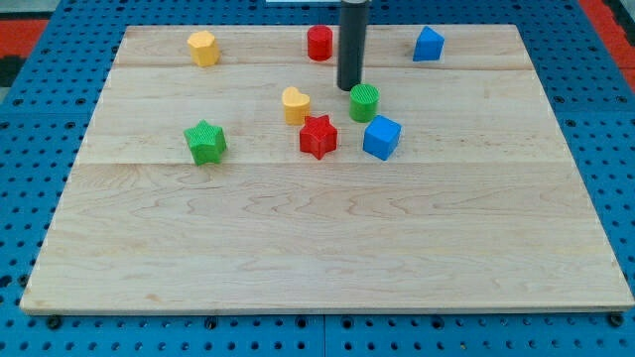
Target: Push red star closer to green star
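Note:
The red star (318, 136) lies near the board's middle, toward the view's top. The green star (205, 142) lies well to its left, at about the same height. My tip (348, 88) is above and slightly right of the red star, apart from it, just left of the green cylinder (364, 102). The yellow heart (295, 105) sits just up-left of the red star, and the blue cube (382, 137) just to its right.
A yellow hexagonal block (202, 48), a red cylinder (319, 43) and a blue triangular block (428, 44) stand along the wooden board's top edge (149, 30). Blue pegboard surrounds the board.

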